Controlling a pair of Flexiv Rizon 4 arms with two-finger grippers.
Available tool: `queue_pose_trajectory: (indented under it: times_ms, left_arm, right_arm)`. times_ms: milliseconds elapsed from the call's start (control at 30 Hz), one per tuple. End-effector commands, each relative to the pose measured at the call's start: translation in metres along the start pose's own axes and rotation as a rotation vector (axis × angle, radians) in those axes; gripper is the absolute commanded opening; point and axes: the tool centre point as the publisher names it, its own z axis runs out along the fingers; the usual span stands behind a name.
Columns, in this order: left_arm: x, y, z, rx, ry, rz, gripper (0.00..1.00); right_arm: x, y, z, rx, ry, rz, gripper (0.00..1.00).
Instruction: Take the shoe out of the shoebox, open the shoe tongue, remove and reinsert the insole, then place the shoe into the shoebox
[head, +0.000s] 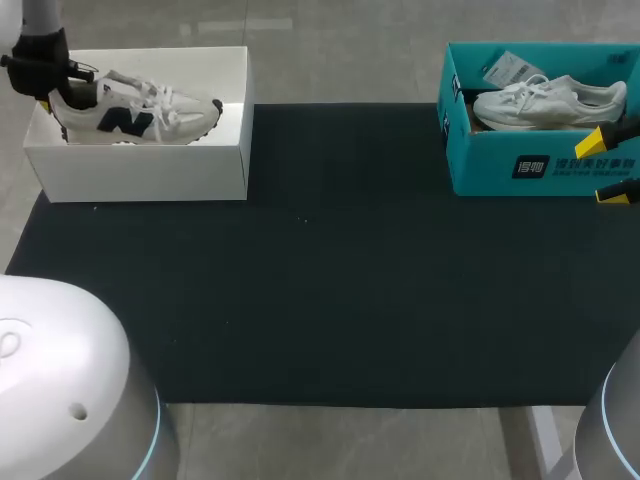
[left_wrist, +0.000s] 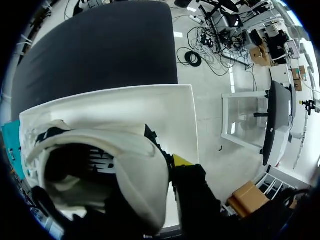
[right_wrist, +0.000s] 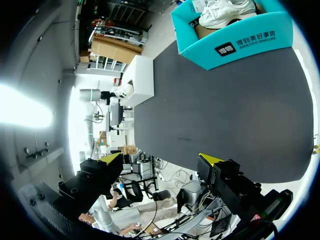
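Shoe (head: 135, 112) lengthwise in shoebox (head: 140, 172), toe right

I'm working a robot lab test station, not a home or a shop. Two rounded white arm bases (head: 55, 380) sit at the near edge of a bench (head: 330, 300) covered by one plain dark mat. The only goods on it are two shoeboxes set out like props. A white box (head: 150, 170) sits around my left gripper (head: 47, 100), which is clamped on the heel of the shoe (head: 140, 112) inside. A teal box (head: 520, 165) holding a second shoe (head: 550, 100) lies just beside my right gripper (head: 606, 166), whose yellow-tipped fingers stand apart. It is a staged trial set-up.
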Motion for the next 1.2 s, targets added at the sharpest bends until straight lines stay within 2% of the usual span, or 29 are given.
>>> queue_pose_trajectory:
  times_ms: [33,433,1033,1067,1133,1167,1200]
  left_arm:
    - [-0.003,-0.008,0.009,-0.005,0.014,-0.003,0.00]
    - [-0.007,-0.023,0.039,0.046,0.054,-0.022,0.00]
    - [-0.010,-0.029,0.082,0.132,0.084,-0.026,0.00]
    - [-0.010,-0.029,0.083,0.136,0.085,-0.023,0.05]
    - [-0.011,-0.030,0.085,0.142,0.083,-0.017,0.45]
    - [-0.011,-0.030,0.085,0.144,0.082,-0.014,0.59]
    - [-0.012,-0.030,0.084,0.148,0.077,-0.013,0.84]
  right_arm:
    - [0.000,0.000,0.000,0.001,-0.004,0.002,1.00]
    - [0.000,0.000,0.000,0.001,-0.004,0.002,1.00]
    - [0.000,0.000,0.000,0.001,-0.004,0.002,1.00]
    - [0.000,0.000,0.000,0.001,-0.004,0.002,1.00]
    - [0.000,0.000,0.000,0.001,-0.004,0.002,1.00]
    - [0.000,0.000,0.000,0.001,-0.004,0.002,1.00]
    - [0.000,0.000,0.000,0.001,-0.004,0.002,1.00]
